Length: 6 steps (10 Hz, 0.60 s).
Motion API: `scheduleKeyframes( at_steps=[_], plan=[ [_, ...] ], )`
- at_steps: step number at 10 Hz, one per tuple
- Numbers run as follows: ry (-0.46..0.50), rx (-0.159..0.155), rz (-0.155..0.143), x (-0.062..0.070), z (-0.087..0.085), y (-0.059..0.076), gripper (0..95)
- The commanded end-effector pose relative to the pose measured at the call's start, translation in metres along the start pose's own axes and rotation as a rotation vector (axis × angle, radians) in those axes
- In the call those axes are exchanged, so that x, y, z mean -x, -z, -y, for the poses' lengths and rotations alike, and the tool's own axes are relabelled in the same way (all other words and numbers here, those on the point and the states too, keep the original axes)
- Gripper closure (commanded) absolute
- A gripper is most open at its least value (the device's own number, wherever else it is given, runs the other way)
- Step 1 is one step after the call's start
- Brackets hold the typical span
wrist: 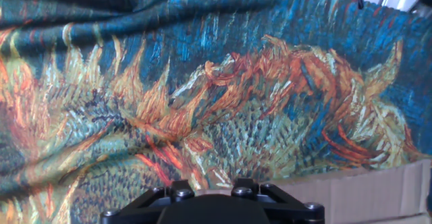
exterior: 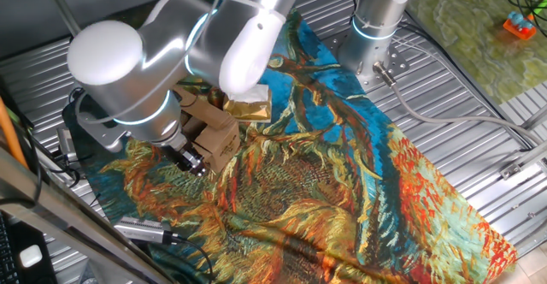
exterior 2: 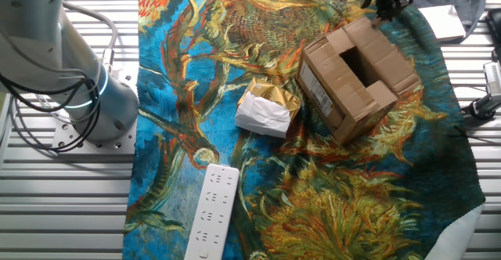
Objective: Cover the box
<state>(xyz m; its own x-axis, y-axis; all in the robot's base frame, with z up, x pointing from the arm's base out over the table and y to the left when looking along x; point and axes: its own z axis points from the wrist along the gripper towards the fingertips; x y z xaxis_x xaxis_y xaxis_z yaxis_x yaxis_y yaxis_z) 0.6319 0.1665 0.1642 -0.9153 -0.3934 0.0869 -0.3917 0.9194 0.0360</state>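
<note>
Box [exterior 2: 356, 78] lay just below gripper [exterior 2: 383, 1], flaps partly folded, gripper's opening impossible to tell, fingers cropped.

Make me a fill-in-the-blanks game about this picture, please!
1. The box is made of brown ____.
2. The top of the box has a ____ in the middle.
3. The box sits on a colourful ____.
4. The long white power strip lies ____ on the table.

Missing words: cardboard; gap; cloth; flat
</note>
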Motion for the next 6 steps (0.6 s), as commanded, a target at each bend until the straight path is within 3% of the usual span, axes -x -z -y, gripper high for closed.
scheduleKeyframes(
  at_steps=[1, 3, 6],
  plan=[
    [0.004, 0.007, -0.007, 0.0054, -0.0024, 0.0055, 57.0],
    [0.000, 0.004, -0.013, 0.0100, -0.0047, 0.0123, 57.0],
    [0.010, 0.003, -0.013, 0.0150, 0.0017, 0.0075, 57.0]
  ],
)
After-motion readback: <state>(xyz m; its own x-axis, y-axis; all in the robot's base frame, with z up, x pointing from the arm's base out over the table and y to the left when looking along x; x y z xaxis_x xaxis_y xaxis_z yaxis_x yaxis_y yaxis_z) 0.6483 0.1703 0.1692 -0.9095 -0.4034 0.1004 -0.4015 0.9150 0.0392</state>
